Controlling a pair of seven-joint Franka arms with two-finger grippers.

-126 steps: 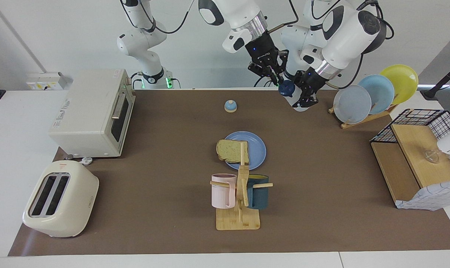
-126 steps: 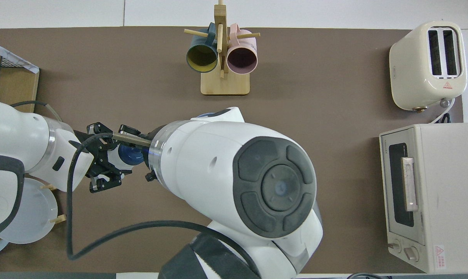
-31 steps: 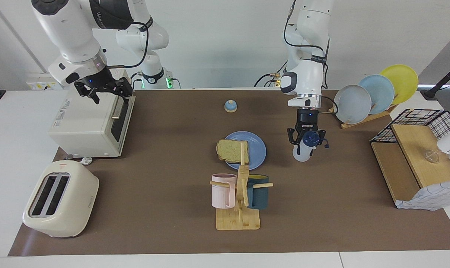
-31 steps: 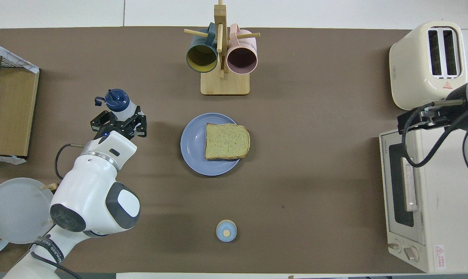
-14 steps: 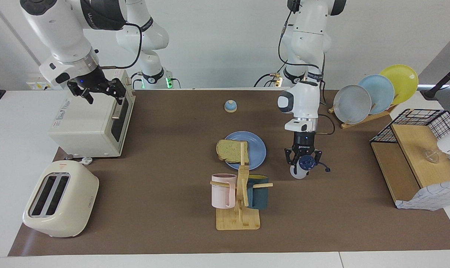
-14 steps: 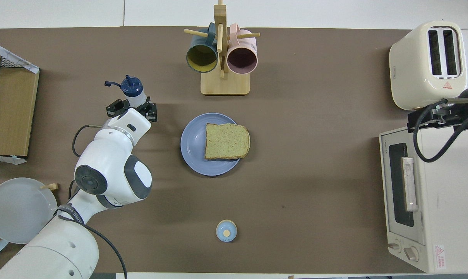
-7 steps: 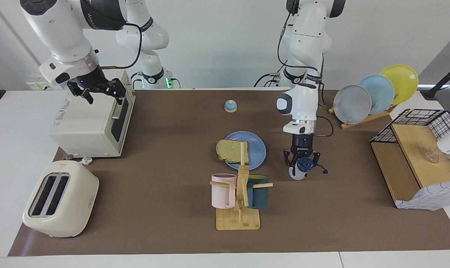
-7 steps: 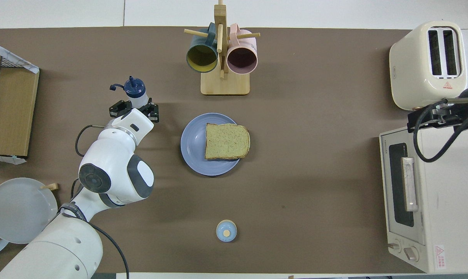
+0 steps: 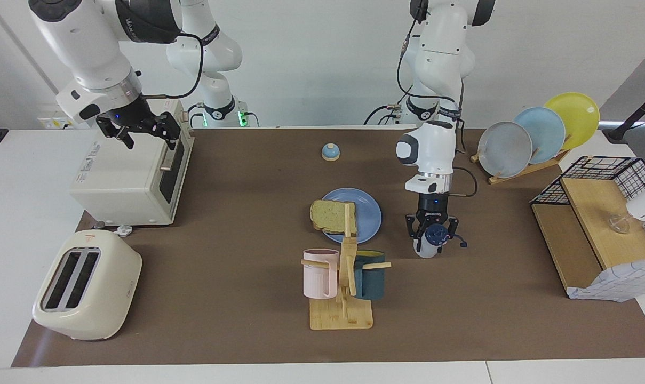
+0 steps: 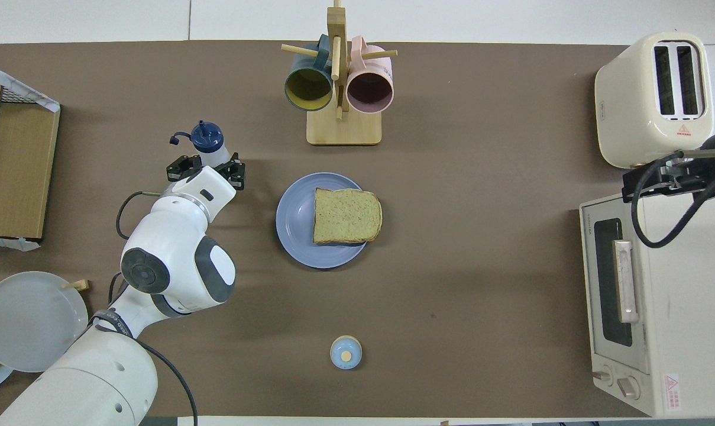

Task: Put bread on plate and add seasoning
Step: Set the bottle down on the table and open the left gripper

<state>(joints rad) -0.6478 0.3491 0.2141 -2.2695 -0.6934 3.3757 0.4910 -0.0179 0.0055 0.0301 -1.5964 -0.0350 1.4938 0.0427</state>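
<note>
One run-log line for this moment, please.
bread on plate | seasoning bottle upright beside plate | left gripper around seasoning bottle | right gripper open, waiting over toaster oven

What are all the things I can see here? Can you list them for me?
bread: one, tan, on the plate
plate: one, blue, mid-table
seasoning bottle: one, white with navy cap, standing beside the plate, toward the left arm's end
mugs: two, teal and pink, on the wooden stand
bell: one, blue, nearer the robots than the plate
toaster: one, cream, right arm's end
toaster oven: one, cream, right arm's end
racked plates: three, grey, light blue, yellow
wooden shelf: one, left arm's end
left gripper: black, around the seasoning bottle
right gripper: black, open, over the toaster oven, waiting
</note>
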